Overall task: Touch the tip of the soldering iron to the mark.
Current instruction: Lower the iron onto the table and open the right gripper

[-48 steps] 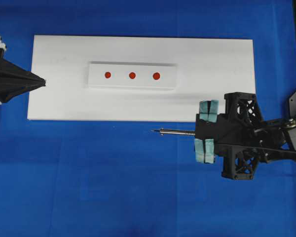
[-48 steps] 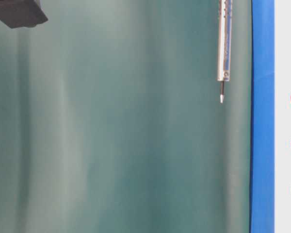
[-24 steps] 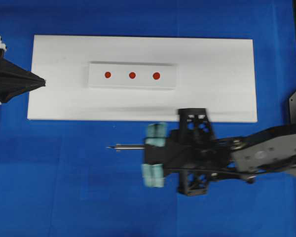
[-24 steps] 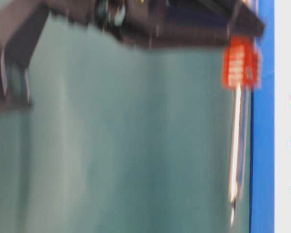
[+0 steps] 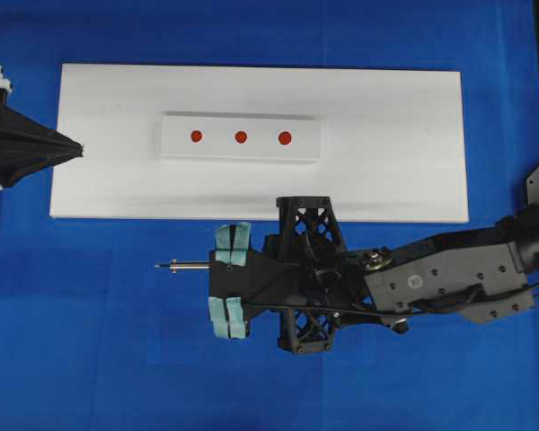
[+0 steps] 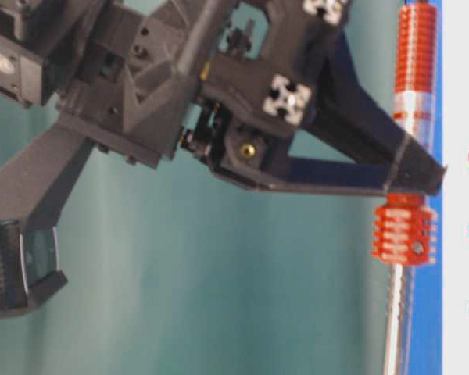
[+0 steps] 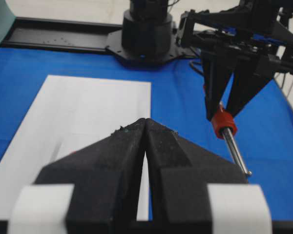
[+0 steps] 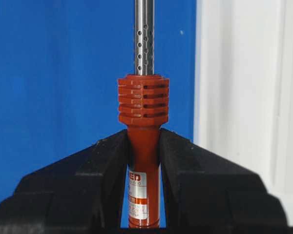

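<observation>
We took the large white rectangular board (image 5: 386, 117) on the blue table covering (image 5: 90, 341) as our landmark. On that board lay a smaller raised white strip (image 5: 241, 137) carrying three round red marks (image 5: 241, 137) in a row, and nothing touched them. The right gripper (image 8: 143, 161), a black pincer with pale green padded pieces at its sides, was clamped on the red-orange handle of the slender soldering iron (image 8: 143, 146), its two black fingers (image 8: 83, 180) pressing the handle from both sides just behind the ribbed collar. In the overhead view this gripper (image 5: 232, 280) hung over the blue covering just beside the board's near long edge, and the thin silver shaft (image 5: 190, 265) ran level and parallel to that edge, pointing toward the board's left end. The small dark tip (image 5: 159, 265) was off the board, well apart from the marks. The left gripper (image 5: 76, 150), a black wedge-shaped pincer, sat at the board's left short edge with its fingers together, holding nothing; in its own wrist view the two black fingers (image 7: 112, 165) met along a closed seam. We saw no containers anywhere.
</observation>
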Available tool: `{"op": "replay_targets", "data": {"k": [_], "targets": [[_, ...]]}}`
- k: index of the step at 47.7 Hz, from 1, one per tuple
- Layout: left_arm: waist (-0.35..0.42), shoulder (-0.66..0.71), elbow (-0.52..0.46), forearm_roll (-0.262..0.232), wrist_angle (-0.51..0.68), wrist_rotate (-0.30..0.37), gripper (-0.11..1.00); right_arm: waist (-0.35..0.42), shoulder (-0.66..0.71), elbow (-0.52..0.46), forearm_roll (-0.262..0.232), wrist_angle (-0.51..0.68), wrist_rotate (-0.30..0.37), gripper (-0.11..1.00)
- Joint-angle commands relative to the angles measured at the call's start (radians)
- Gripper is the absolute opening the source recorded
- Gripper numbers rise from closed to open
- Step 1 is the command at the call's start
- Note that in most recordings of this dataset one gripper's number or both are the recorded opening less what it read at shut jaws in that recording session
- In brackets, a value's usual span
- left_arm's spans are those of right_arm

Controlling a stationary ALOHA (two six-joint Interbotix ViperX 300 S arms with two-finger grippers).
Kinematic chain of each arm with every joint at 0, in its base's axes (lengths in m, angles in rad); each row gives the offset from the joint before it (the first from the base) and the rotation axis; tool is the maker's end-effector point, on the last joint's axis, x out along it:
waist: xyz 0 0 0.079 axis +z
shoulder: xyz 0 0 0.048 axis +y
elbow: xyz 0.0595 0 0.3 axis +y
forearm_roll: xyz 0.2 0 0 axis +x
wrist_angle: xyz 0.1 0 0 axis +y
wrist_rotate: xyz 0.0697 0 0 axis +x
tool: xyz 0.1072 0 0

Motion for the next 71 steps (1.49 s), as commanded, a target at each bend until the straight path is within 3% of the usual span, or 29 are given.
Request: {"op": "replay_targets", "data": {"k": [1, 22, 36, 71], "targets": [[0.002, 0.003, -0.011, 0.0, -0.008, 0.0, 0.0, -0.003, -0.006, 0.006, -0.002, -0.044, 0.005, 0.06], [0.002, 0.003, -0.011, 0.0, -0.008, -0.002, 0.0, -0.017, 0.107, 0.161, 0.002, -0.379, 0.089, 0.06], [0.002, 0.005, -0.011, 0.0, -0.009, 0.0, 0.0, -0.035, 0.201, 0.169, 0.003, -0.529, 0.092, 0.06], [0.002, 0.005, -0.011, 0.0, -0.009, 0.0, 0.0, -0.035, 0.221, 0.167, 0.015, -0.569, 0.094, 0.08]]}}
